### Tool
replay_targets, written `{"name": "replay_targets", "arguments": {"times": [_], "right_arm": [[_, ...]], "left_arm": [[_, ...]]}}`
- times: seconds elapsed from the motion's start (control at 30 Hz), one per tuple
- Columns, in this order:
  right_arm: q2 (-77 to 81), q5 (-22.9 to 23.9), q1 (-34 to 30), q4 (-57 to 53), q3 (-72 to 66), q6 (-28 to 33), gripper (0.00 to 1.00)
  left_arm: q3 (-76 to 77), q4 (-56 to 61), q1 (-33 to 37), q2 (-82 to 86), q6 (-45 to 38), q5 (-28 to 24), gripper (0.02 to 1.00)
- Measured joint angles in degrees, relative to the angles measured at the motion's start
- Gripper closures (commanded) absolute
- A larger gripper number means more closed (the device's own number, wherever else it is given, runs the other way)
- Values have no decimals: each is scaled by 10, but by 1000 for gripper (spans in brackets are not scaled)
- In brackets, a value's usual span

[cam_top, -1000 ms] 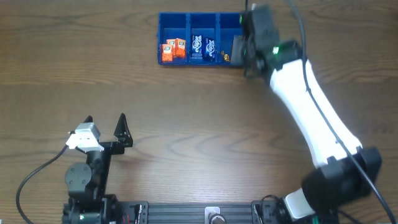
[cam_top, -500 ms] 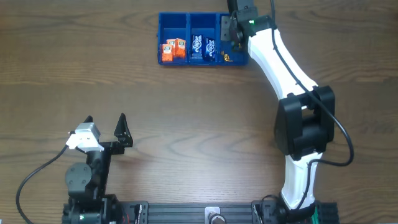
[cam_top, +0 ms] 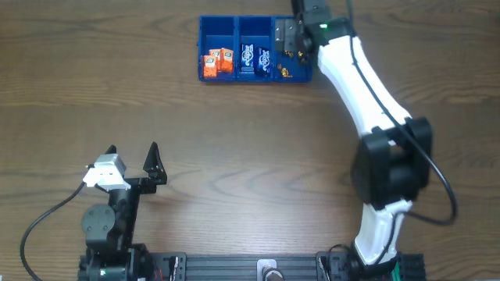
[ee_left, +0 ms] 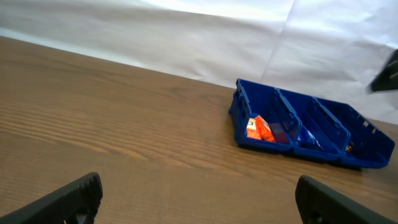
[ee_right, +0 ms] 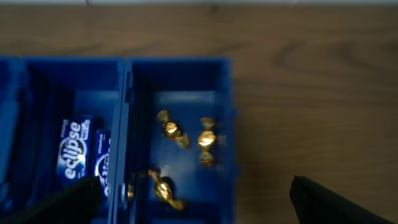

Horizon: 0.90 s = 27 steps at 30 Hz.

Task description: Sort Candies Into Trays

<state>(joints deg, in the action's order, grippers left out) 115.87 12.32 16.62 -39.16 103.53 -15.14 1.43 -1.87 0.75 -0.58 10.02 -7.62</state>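
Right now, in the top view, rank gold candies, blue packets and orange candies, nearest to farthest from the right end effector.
1. Gold candies, right end of the tray, beneath the right end effector.
2. Blue packets, middle.
3. Orange candies, left end.

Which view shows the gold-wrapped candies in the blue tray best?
The right wrist view: it looks straight down on the small gold-wrapped candies, each separate, in the blue plastic tray. The top view gives tiny specks; the left wrist view, barely a glint.
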Motion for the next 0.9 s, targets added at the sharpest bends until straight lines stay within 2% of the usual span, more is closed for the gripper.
{"name": "replay_targets", "arguments": {"times": [0.27,0.43,0.67,0.9], "right_arm": [[-303,19,-32,67,-158,41,3],[-522,27,-57,152,-376,57,3],[-760,23,-73,178,-656,68,3],[-930,-51,-108,320,-864,71,3]], "left_arm": [[0,0,0,0,0,0,23],[0,0,0,0,0,0,20],[0,0,0,0,0,0,20],[0,0,0,-1,0,0,20]]}}
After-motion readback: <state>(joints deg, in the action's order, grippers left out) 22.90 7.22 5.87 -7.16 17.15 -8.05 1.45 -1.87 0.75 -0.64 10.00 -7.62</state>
